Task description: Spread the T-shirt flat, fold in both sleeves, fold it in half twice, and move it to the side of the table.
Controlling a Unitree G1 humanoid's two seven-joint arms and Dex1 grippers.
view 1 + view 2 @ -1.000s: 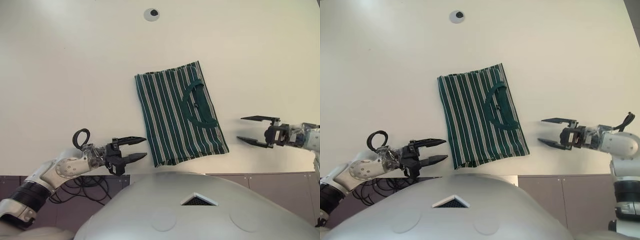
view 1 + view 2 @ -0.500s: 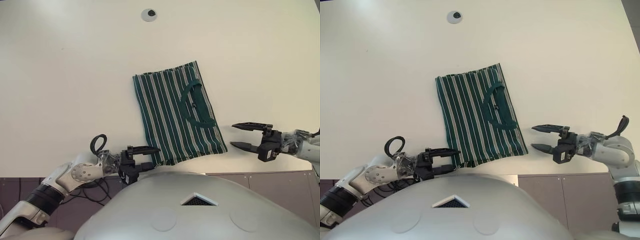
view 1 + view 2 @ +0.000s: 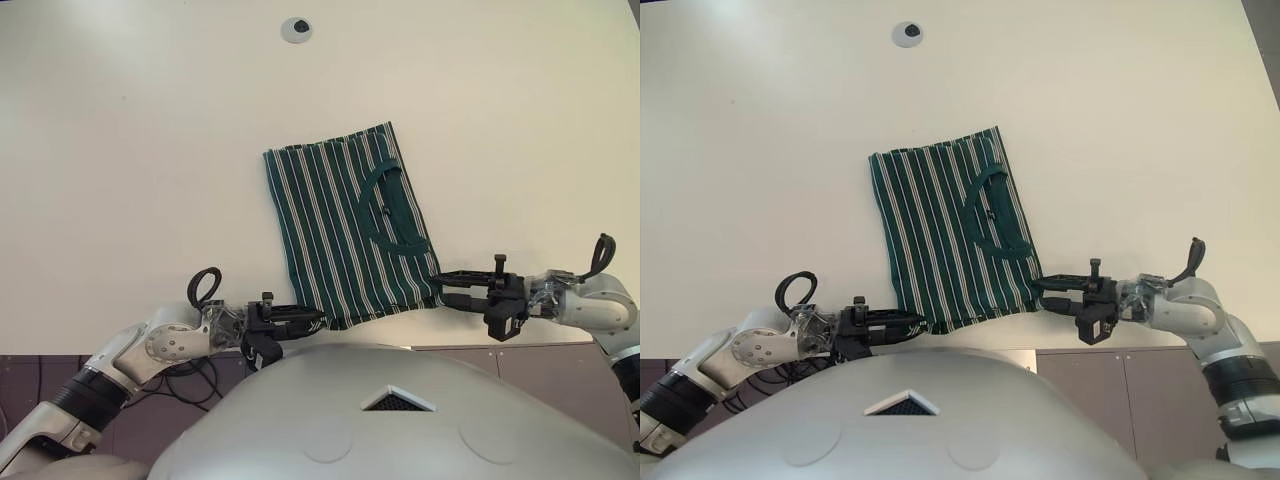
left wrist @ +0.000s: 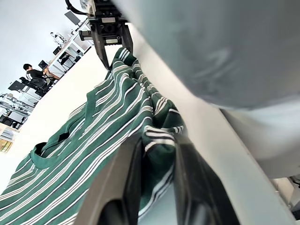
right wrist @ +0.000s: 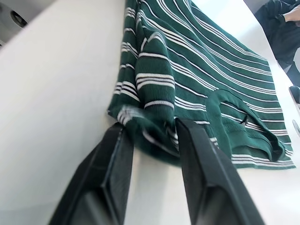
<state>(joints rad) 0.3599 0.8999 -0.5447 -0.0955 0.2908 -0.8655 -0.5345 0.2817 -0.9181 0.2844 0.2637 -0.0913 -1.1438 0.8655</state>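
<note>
- Read the left gripper (image 3: pixel 300 318) as clenched: fingers (image 4: pixel 124 187) pinching the bunched near-left corner of the T-shirt (image 3: pixel 345 235), low at the near edge of the surface (image 3: pixel 120 180).
- Read the right gripper (image 3: pixel 445 285) as closing: fingers (image 5: pixel 110 168) astride the near-right corner, with the hem bunched between them.
- Take the paired corner position as preparation for lifting the near hem and carrying it over toward the far hem, probably a half fold.
- Locate the T-shirt at mid-surface: a narrow striped rectangle, slightly skewed, neckline (image 3: pixel 392 215) facing up near its right edge. Judging by that outline, treat the sleeves as already folded in.
- Secure the right corner before any lift; otherwise expect the near hem to rise unevenly and twist.
- Note a round insert (image 3: pixel 295 29) in the far surface, well apart from the cloth and off the likely fold path.
</note>
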